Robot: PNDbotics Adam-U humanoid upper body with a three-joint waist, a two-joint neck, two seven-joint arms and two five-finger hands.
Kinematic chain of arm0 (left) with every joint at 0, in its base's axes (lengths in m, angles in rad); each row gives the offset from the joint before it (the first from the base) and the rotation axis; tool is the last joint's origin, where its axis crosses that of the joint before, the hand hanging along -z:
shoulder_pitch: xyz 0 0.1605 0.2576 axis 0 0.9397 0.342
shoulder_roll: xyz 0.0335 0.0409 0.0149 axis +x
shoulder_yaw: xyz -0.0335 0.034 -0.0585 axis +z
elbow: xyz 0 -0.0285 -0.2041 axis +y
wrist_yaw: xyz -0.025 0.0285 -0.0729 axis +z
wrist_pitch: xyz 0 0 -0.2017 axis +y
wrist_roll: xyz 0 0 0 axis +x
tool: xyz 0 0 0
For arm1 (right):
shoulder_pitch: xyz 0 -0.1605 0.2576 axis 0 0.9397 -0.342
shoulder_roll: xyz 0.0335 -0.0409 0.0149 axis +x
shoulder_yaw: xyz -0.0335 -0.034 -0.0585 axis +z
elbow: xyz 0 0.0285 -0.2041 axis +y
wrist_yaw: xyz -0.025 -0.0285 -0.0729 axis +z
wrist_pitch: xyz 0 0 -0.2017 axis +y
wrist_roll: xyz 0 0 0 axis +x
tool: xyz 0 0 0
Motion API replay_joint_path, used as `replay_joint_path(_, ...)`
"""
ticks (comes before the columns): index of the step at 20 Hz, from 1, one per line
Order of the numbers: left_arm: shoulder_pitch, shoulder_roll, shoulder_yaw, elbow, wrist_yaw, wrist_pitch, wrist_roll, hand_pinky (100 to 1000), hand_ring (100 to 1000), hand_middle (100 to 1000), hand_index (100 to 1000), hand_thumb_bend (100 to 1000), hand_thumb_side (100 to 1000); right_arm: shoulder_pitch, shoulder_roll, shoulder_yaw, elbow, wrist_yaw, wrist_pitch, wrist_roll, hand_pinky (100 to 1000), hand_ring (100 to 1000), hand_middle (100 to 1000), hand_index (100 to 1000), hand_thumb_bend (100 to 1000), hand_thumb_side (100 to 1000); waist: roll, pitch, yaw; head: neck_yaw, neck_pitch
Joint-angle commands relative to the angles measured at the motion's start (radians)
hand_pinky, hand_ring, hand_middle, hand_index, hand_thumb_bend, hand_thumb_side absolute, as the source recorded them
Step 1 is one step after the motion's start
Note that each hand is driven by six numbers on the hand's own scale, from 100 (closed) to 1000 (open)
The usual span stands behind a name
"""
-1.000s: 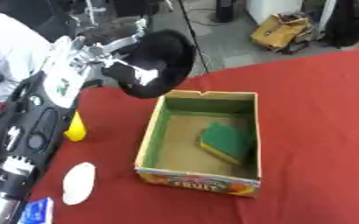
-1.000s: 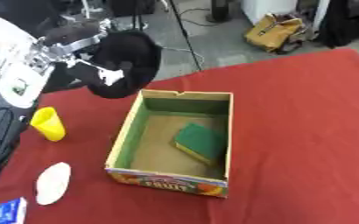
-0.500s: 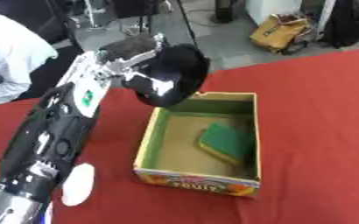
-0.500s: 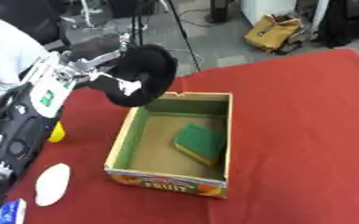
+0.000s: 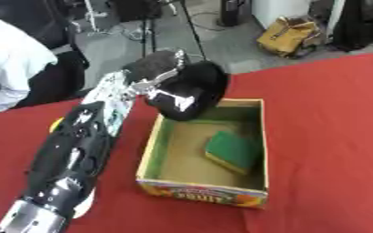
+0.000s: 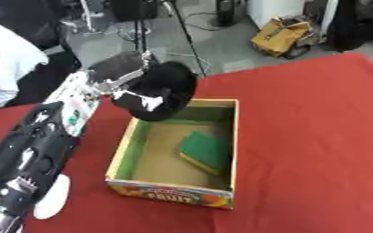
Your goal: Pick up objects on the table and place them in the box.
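Apparently black object [image 5: 191, 91] in left robot hand [image 5: 154, 73]

The room is evenly and fairly brightly lit from overhead, with no hard glare on the red worktop [image 5: 325, 113]. Both views are soft and blocky. The left robot hand [image 5: 162, 84] and the black round thing [image 5: 191, 91] it carries are smeared, their edges melting together. White gripper fingers show against that black thing. The box [image 6: 232, 136] casts a shadow onto its own floor along the right wall. The grey floor [image 6: 221, 41] beyond looks pale and washed.
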Motion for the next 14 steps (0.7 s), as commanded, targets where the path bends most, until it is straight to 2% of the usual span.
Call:
replay_joint_path(1, -0.018, 0.005, 0.006, 0.01, -0.047, -0.015, 0.041, 278, 462, 397, 551, 100, 248, -0.011, -0.009, 0.003, -0.011, -0.01, -0.001, 0.006, 868, 833, 636, 642, 100, 1000, -0.007, -0.015, 0.0, 0.007, -0.014)
replay_joint_path(3, -0.018, 0.003, 0.008, 0.02, -0.065, -0.031, 0.042, 312, 484, 422, 576, 100, 246, -0.012, -0.009, 0.003, -0.011, -0.01, 0.0, 0.007, 868, 833, 636, 642, 100, 1000, -0.007, -0.014, 0.001, 0.007, -0.016)
replay_joint_path(4, -0.018, 0.003, 0.008, 0.025, -0.074, -0.034, 0.039, 579, 754, 717, 821, 100, 245, -0.012, -0.009, 0.003, -0.011, -0.01, 0.0, 0.007, 868, 833, 635, 642, 100, 1000, -0.006, -0.013, 0.0, 0.007, -0.016)
replay_joint_path(5, -0.018, 0.002, 0.007, 0.032, -0.093, -0.032, 0.026, 579, 754, 717, 821, 100, 245, -0.012, -0.009, 0.004, -0.011, -0.011, -0.001, 0.008, 868, 833, 635, 642, 100, 1000, -0.007, -0.012, -0.001, 0.008, -0.015)
replay_joint_path(6, -0.019, 0.0, 0.009, 0.034, -0.109, -0.03, 0.017, 632, 802, 772, 899, 100, 245, -0.012, -0.009, 0.004, -0.011, -0.011, -0.001, 0.008, 868, 833, 636, 643, 100, 1000, -0.007, -0.012, -0.001, 0.008, -0.015)
replay_joint_path(7, -0.019, -0.001, 0.011, 0.035, -0.122, -0.029, 0.011, 632, 802, 772, 899, 100, 245, -0.012, -0.009, 0.004, -0.011, -0.011, -0.001, 0.009, 868, 833, 636, 643, 100, 1000, -0.007, -0.012, -0.002, 0.008, -0.016)
replay_joint_path(8, -0.019, -0.002, 0.012, 0.035, -0.132, -0.03, 0.007, 693, 868, 857, 959, 100, 249, -0.013, -0.009, 0.004, -0.011, -0.011, -0.001, 0.009, 868, 833, 636, 643, 100, 1000, -0.007, -0.011, -0.002, 0.008, -0.016)
replay_joint_path(12, -0.02, -0.006, 0.011, 0.034, -0.165, -0.052, -0.008, 788, 924, 914, 1000, 100, 252, -0.011, -0.008, 0.003, -0.011, -0.01, -0.003, 0.009, 867, 833, 635, 643, 100, 1000, -0.007, -0.011, -0.003, 0.009, -0.014)
replay_joint_path(14, -0.021, -0.008, 0.01, 0.035, -0.173, -0.065, -0.017, 796, 926, 916, 1000, 100, 253, -0.01, -0.008, 0.003, -0.011, -0.01, -0.003, 0.008, 867, 833, 635, 642, 100, 1000, -0.008, -0.012, -0.003, 0.009, -0.014)
